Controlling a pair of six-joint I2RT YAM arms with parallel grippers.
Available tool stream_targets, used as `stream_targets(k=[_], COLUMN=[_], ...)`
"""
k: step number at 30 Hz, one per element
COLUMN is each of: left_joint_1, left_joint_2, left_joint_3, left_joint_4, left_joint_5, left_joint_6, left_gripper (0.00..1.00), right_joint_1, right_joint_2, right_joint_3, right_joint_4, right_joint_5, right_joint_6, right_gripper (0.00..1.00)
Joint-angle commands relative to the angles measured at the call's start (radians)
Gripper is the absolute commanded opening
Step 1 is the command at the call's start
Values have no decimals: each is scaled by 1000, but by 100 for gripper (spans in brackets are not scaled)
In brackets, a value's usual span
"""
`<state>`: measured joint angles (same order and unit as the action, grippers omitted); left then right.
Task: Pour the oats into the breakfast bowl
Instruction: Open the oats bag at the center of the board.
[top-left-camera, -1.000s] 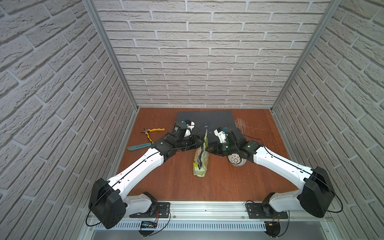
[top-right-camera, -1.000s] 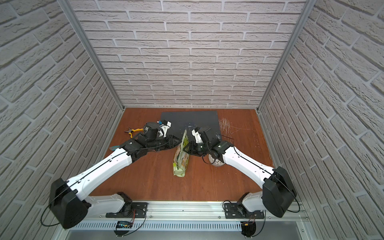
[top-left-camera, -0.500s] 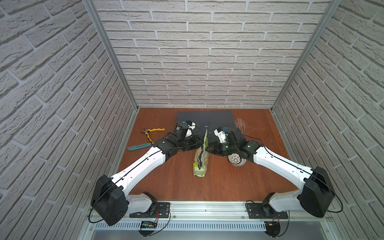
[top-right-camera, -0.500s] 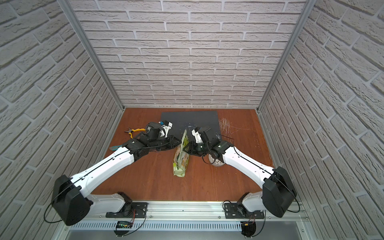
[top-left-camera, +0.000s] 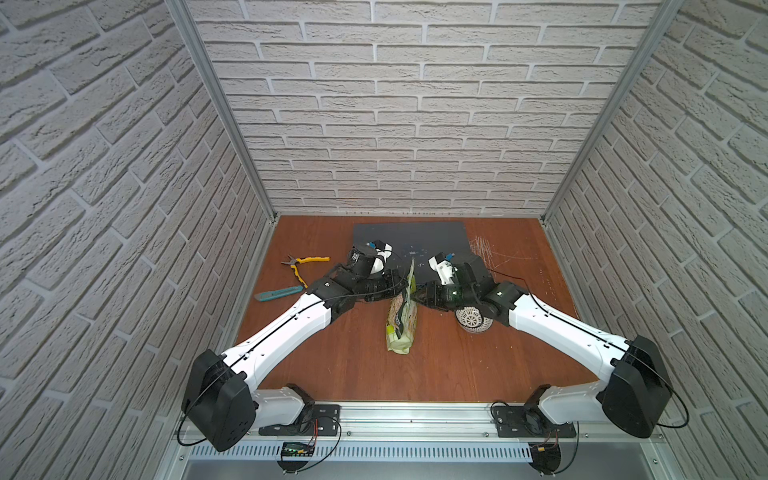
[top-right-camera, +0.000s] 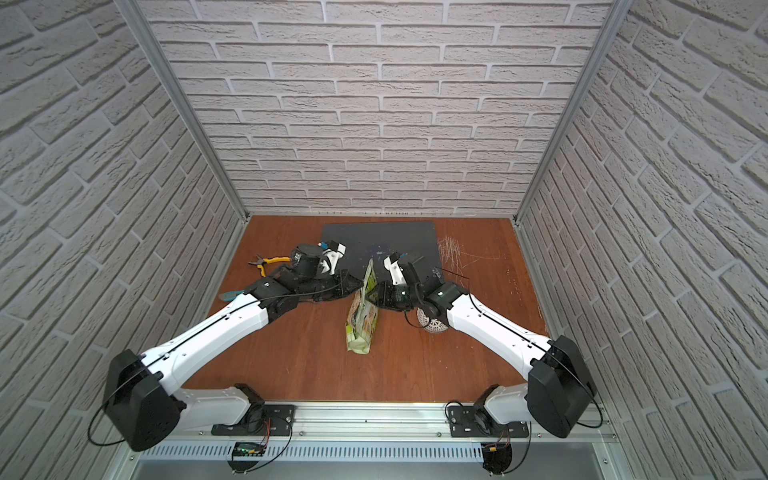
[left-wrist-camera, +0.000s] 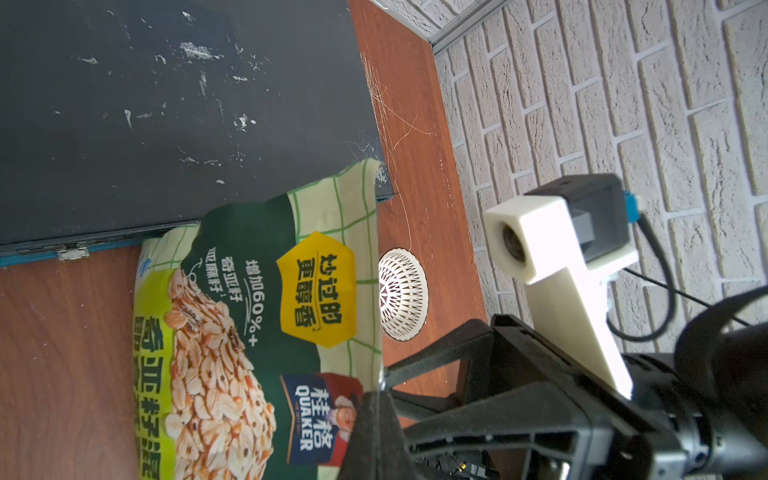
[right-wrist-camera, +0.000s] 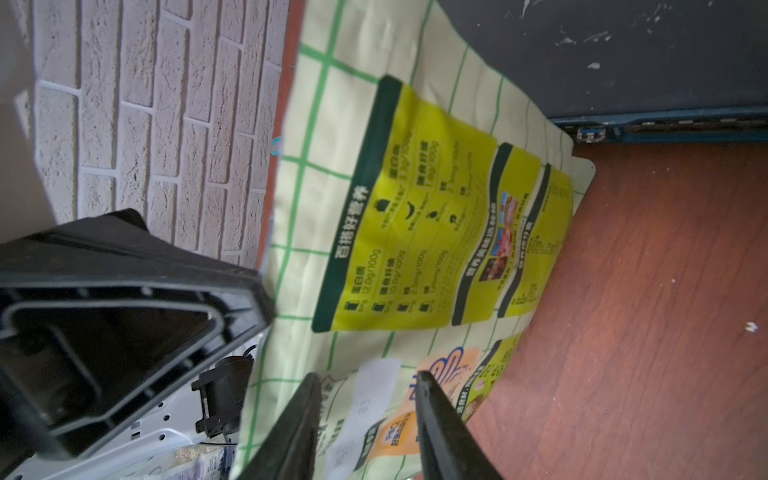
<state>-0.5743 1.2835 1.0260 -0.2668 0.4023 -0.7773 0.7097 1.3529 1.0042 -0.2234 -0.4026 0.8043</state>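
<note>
Green-checked pouch (top-left-camera: 401, 320) pinched by closed left pincer (left-wrist-camera: 376, 392); right pincer (right-wrist-camera: 365, 378) parted, bowl (top-left-camera: 469, 322) half-hidden.

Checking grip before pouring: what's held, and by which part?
Oats pouch: left jaws shut on its top edge. Right jaws' hold on its back unclear.

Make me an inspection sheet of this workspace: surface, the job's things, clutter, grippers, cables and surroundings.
Surface: brown wooden tabletop, with fine scratches at the far right.
Job's things: oat pouch is upright mid-table. The breakfast bowl sits beside it, partly under the right arm, with no oats seen in it.
Clutter: yellow-handled pliers and a teal cutter at the left; a dark flat panel at the back.
Grippers: left gripper is shut on the pouch's top edge. The right gripper has its jaws apart at the pouch's back face.
Cables: a black cable loops off the right wrist camera.
Surroundings: white brick-pattern walls, aluminium corner posts.
</note>
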Motion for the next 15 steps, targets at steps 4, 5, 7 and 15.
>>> stream_targets(k=[4, 5, 7, 15], left_joint_1=[6, 6, 5, 5], left_joint_2=[2, 2, 2, -3], left_joint_3=[-16, -18, -20, -23], left_joint_4=[84, 89, 90, 87], left_joint_5=[37, 40, 41, 36], left_joint_6=[-25, -27, -29, -29], left_gripper=[0, 0, 0, 0], right_joint_1=[7, 7, 7, 11], right_joint_2=[-63, -60, -51, -15], right_joint_3=[-18, -18, -16, -15], right_joint_4=[112, 116, 125, 120], right_joint_5=[-5, -5, -10, -10], right_joint_6=[26, 29, 35, 40], right_gripper=[45, 45, 46, 43])
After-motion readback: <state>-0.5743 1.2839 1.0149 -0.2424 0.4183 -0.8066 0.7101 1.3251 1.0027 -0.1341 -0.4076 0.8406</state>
